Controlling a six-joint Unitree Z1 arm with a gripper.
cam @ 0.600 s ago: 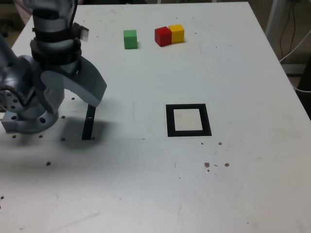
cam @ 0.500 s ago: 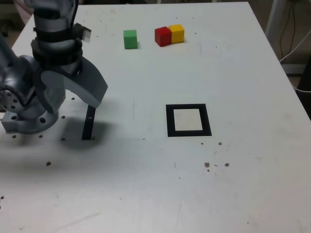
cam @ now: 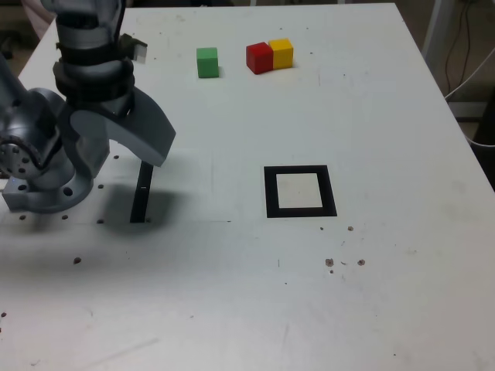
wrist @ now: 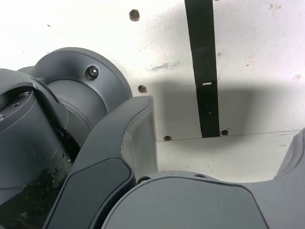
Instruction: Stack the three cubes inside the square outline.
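1. My end effector (wrist: 227, 114) is spread wide; the wrist view shows my two grey fingers well apart, with nothing pinched between them.
2. In the exterior view I hang above the white table (cam: 232, 286), to that view's left of the flat black square outline with the white centre (cam: 271, 193), which is my landmark here.
3. The outline lies flat on the table, and its white centre holds no cube.
4. The small solid green cube (cam: 207, 63) sits on the table beyond the outline, above it and off to the left as the exterior view shows it.
5. The small solid red cube (cam: 259, 59) also sits beyond the outline, above it and slightly to the exterior view's left.
6. The small solid yellow cube (cam: 282, 53) is beyond the outline too, just beside the red one on its right in the exterior view; from this far camera they seem to touch, though I can't be certain.
7. All three cubes are on the table, none stacked on another, and the green one stands apart from the other two.
8. The thin straight black strip (cam: 141, 201) lies to the exterior view's left of the outline. My wrist view shows it in the gap between my fingers, with my shadow (wrist: 243, 105) falling across it.
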